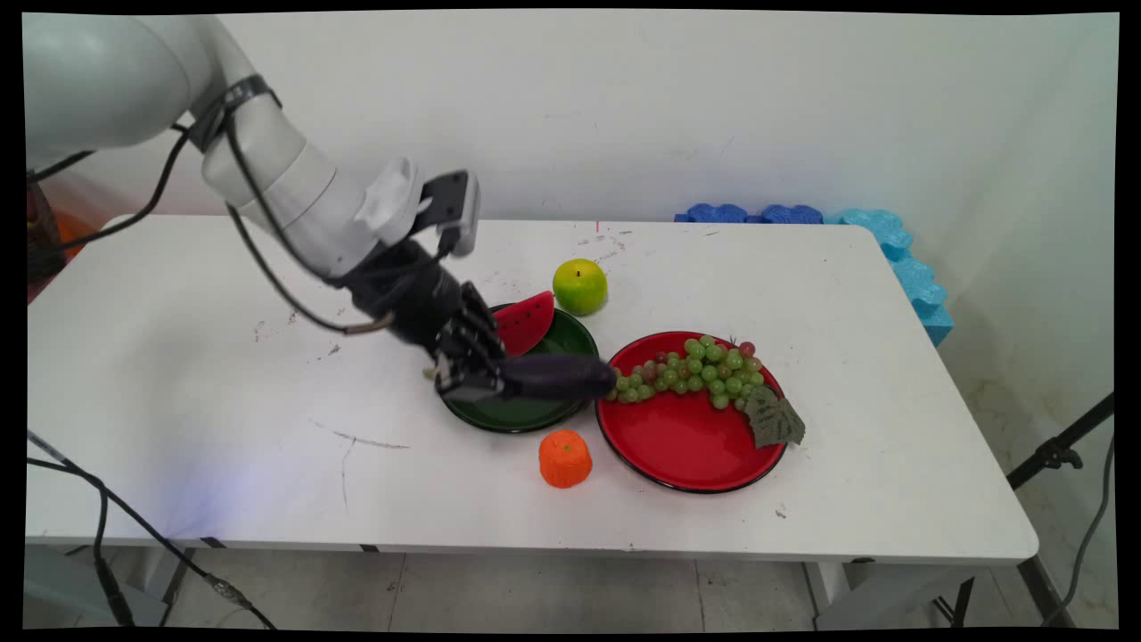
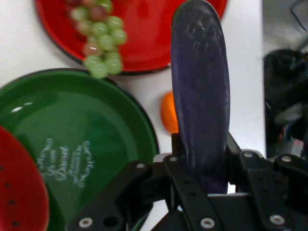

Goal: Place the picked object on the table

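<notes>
My gripper (image 1: 486, 379) (image 2: 202, 166) is shut on a dark purple eggplant (image 1: 557, 375) (image 2: 201, 91), which sticks out sideways to the right, low over the green plate (image 1: 526, 412) (image 2: 91, 144). A red watermelon slice (image 1: 524, 323) (image 2: 19, 187) rests at the green plate's far rim. The eggplant's tip reaches toward the red plate (image 1: 686, 441) (image 2: 144, 43), where a bunch of green grapes (image 1: 691, 370) (image 2: 101, 41) with a leaf (image 1: 774, 419) lies.
A small orange fruit (image 1: 565, 458) (image 2: 168, 113) stands in front of the two plates. A green apple (image 1: 579, 286) sits behind them. Blue foam pieces (image 1: 891, 245) line the table's far right corner. Black cables hang at the left.
</notes>
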Available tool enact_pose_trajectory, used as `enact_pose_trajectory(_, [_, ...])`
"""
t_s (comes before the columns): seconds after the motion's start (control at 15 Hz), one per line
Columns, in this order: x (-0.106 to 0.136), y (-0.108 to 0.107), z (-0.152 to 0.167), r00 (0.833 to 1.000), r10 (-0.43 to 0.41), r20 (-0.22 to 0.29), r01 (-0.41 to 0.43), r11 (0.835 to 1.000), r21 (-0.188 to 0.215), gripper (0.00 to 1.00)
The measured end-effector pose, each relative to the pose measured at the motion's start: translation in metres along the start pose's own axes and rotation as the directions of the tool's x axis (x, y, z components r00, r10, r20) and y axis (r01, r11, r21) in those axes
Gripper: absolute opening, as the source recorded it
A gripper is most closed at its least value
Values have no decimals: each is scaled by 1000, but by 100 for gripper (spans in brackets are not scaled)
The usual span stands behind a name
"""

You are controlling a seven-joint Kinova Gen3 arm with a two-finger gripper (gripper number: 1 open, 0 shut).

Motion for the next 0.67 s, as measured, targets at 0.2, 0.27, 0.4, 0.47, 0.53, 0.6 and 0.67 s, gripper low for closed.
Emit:
enact_pose_trajectory(0.2, [-8, 10, 11, 998, 63, 20, -63, 998, -30, 0])
enact_pose_trajectory(0.27, [-12, 12, 17, 996, 86, 30, -85, 996, -41, 0])
enact_pose_trajectory(0.4, [-17, 14, 30, 992, 121, 46, -118, 991, -56, 0])
enact_pose_trajectory(0.47, [-19, 14, 37, 989, 137, 52, -134, 989, -62, 0])
enact_pose_trajectory(0.53, [-21, 13, 43, 987, 152, 58, -148, 986, -69, 0])
enact_pose_trajectory(0.6, [-23, 13, 49, 984, 165, 61, -160, 984, -77, 0])
enact_pose_trajectory(0.67, [-25, 12, 55, 982, 180, 65, -174, 981, -87, 0])
